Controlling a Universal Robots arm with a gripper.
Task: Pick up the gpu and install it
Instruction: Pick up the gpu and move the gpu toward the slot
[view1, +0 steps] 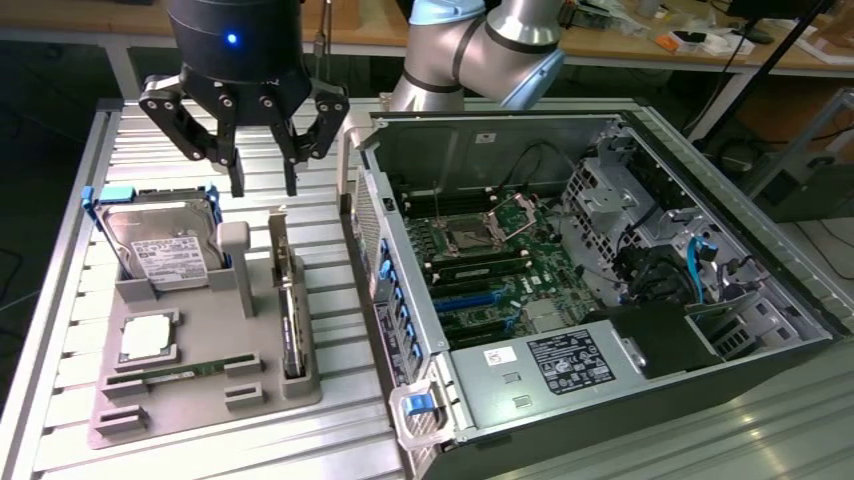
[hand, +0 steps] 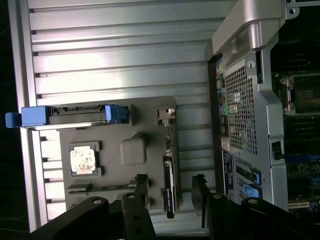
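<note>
The gpu (view1: 286, 300) stands on its long edge in a slot along one side of a grey holder (view1: 267, 392), its pale metal bracket toward the far end. My gripper (view1: 264, 188) hangs open above that far end, touching nothing. In the wrist view the gpu (hand: 169, 187) appears as a thin dark strip with its bracket (hand: 166, 116) beyond. It lines up between my two black fingers (hand: 142, 182), and my gripper (hand: 170, 178) holds nothing.
The grey holder (hand: 132, 150) also carries a hard drive (view1: 163, 250) in a blue-handled caddy, a processor (view1: 147, 338) and a memory stick (view1: 180, 372). The open computer case (view1: 747, 300) with its motherboard (view1: 494, 260) lies close on the exterior view's right. The ribbed metal table (view1: 334, 440) runs beneath.
</note>
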